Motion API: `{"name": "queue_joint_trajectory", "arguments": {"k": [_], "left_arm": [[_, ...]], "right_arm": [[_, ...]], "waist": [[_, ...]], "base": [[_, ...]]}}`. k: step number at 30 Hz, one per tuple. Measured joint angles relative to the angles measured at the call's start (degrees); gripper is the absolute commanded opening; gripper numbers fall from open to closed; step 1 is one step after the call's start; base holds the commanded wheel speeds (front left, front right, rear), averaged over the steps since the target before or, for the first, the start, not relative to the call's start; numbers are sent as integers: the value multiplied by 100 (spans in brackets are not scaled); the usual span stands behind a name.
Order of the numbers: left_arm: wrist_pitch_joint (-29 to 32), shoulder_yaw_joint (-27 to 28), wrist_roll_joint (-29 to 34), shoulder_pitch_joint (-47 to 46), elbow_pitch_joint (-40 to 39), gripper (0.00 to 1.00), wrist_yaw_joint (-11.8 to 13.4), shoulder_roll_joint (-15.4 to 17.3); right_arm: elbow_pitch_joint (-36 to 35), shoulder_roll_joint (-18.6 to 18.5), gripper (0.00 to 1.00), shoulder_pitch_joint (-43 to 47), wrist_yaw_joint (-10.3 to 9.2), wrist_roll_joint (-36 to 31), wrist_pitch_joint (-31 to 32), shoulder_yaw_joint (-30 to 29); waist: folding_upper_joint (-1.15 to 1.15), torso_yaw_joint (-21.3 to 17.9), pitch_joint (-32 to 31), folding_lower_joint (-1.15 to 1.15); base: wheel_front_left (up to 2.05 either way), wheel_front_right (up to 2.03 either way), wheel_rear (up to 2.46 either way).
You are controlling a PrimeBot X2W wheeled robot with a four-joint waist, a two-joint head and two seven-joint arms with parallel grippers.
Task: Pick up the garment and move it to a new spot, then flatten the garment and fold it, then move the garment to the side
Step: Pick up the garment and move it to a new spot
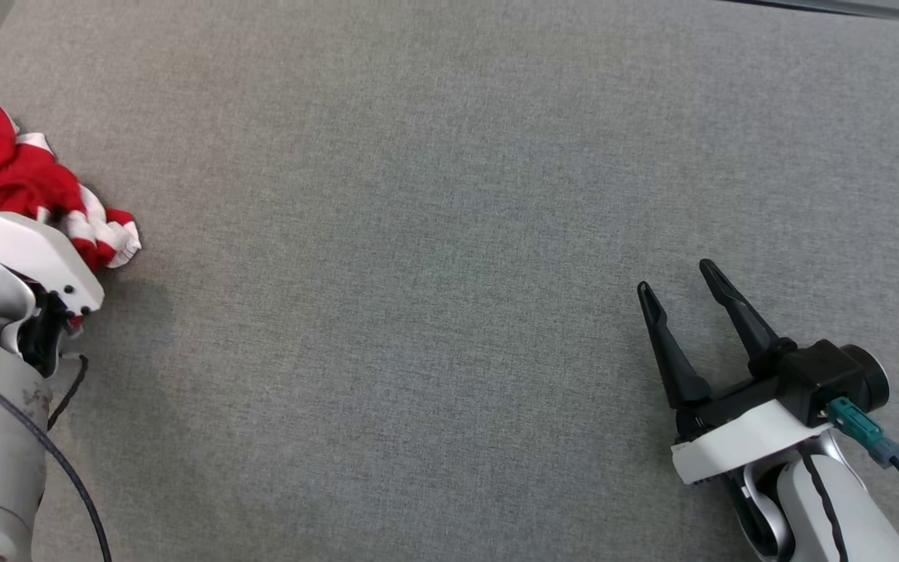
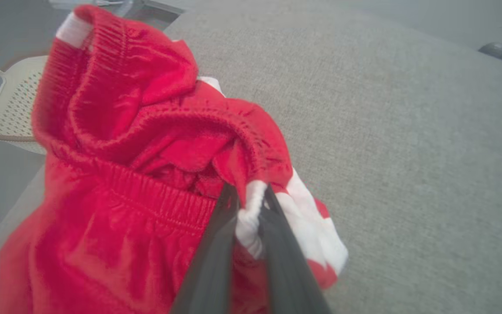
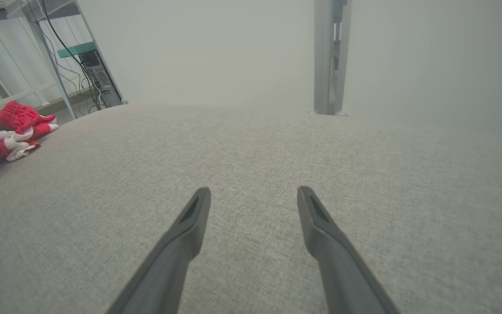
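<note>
Pinching the garment, left gripper is clamped tight; right gripper gapes wide.

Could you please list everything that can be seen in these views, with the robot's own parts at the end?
garment: one, red with white trim, crumpled at the surface's left edge.
padded surface: one, grey fabric, spanning the head view.
basket: one, pale and perforated, beyond the garment, off the surface.
metal rack: one, grey with a green shelf, behind the surface.
post: one, grey, upright behind the surface.
left gripper: one, dark jaws pinching a white fold of the garment.
right gripper: one, dark jaws open, over bare surface at lower right.
</note>
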Motion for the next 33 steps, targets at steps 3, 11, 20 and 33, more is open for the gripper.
{"name": "queue_joint_trajectory", "arguments": {"k": [3, 11, 20, 33], "left_arm": [[-539, 62, -47, 35, -99, 0, 1, -9], [-1227, 211, -290, 112, -301, 0, -58, -104], [-1140, -26, -313, 253, -856, 0, -165, -370], [-405, -435, -458, 1222, -2782, 0, -146, -859]], "right_arm": [[32, 55, 100, 29, 0, 7, 0, -35], [58, 237, 100, 280, 0, 87, 0, -248], [66, 324, 100, 688, 0, 151, 0, -438], [-16, 386, 100, 1193, 0, 303, -1, -532]], "waist": [[0, -41, -125, 0], [0, -146, -669, 0], [0, -330, -1367, 0], [0, -1172, -2182, 0]], "base": [[0, 0, 0], [0, 0, 0], [0, 0, 0], [0, 0, 0]]}}
